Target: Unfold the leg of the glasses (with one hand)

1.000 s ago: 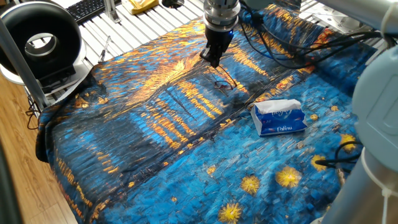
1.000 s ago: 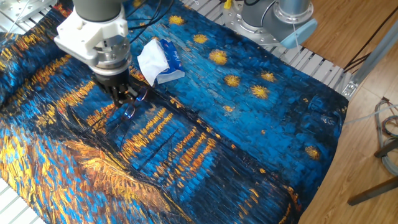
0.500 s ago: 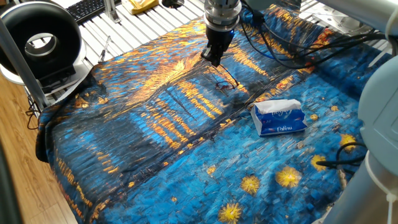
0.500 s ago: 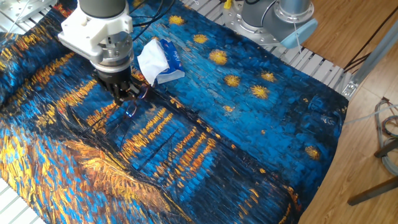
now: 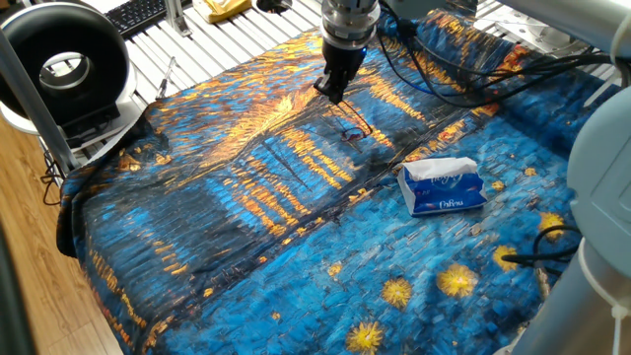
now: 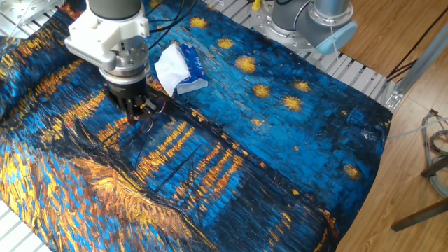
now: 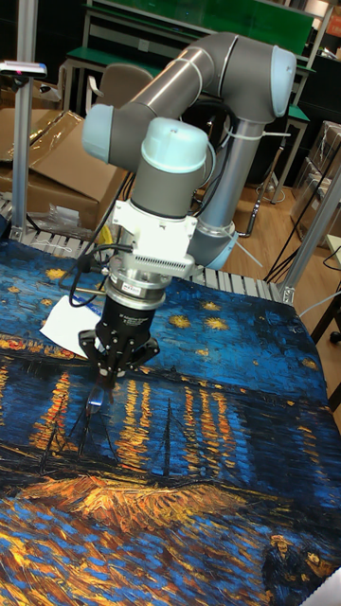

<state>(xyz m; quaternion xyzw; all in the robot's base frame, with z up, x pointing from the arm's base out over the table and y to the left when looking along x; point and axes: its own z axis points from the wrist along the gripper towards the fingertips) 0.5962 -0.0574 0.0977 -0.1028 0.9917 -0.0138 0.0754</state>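
Nearest the camera in the one fixed view, the painted blue and gold cloth (image 5: 246, 247) covers my table, with yellow star swirls along its near edge. Farther in, toward the right, the tissue pack (image 5: 443, 186) lies flat on the cloth, a white sheet poking up from its top. Beyond it, near the middle of the cloth, the glasses (image 5: 353, 131) hang from my gripper above the fabric, well apart from the tissue pack; one thin leg slants up from the frame toward my gripper (image 5: 332, 94). My gripper points straight down just above and behind the glasses, its tips drawn close together. The leg runs right up between them, and I am pinching it. In the other fixed view my gripper (image 6: 135, 114) hangs over the glasses (image 6: 147, 123), with the tissue pack (image 6: 178, 66) behind it. In the tall fixed view my gripper (image 7: 109, 371) hovers low over the cloth. Farthest back in the one fixed view, a keyboard (image 5: 138, 14) rests beyond the cloth
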